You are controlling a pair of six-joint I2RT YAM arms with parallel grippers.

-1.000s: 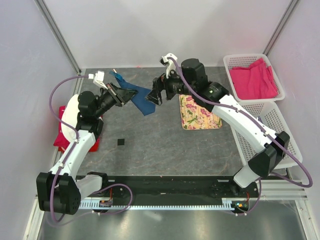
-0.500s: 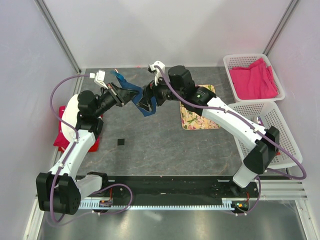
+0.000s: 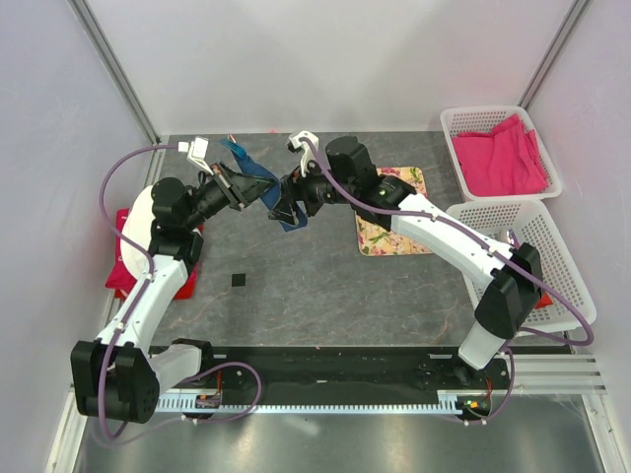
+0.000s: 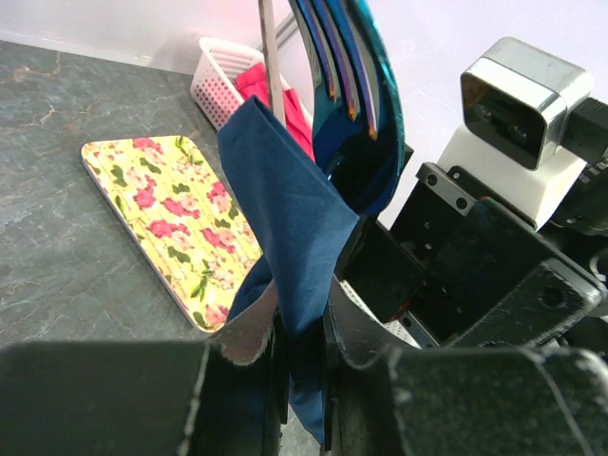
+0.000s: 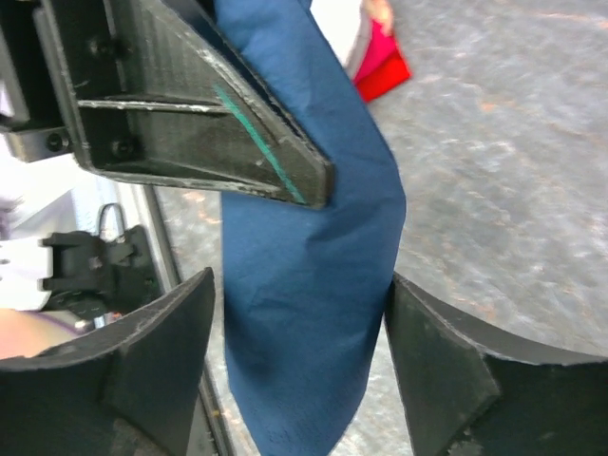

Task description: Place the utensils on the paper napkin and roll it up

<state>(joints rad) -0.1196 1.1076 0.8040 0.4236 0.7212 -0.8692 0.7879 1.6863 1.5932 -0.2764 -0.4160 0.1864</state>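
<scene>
My left gripper (image 3: 246, 189) is shut on the dark blue paper napkin (image 3: 264, 183) and holds it off the table at the back middle. In the left wrist view the napkin (image 4: 285, 228) is pinched between my fingers (image 4: 370, 332), and bright-blue utensils (image 4: 353, 85) stick up out of its folds. My right gripper (image 3: 283, 207) is open, its jaws either side of the napkin's hanging end (image 5: 304, 313), apart from it. The left gripper's finger (image 5: 199, 123) shows just above in the right wrist view.
A floral mat (image 3: 392, 225) lies right of the grippers. Two white baskets stand at the right; the back one (image 3: 498, 150) holds pink cloth. A red-pink cloth (image 3: 126, 264) lies at the left edge. A small black square (image 3: 238, 281) lies on the table.
My right gripper has moved left from beside the floral mat to the napkin's hanging end. My left gripper has kept hold of the napkin, nearly still.
</scene>
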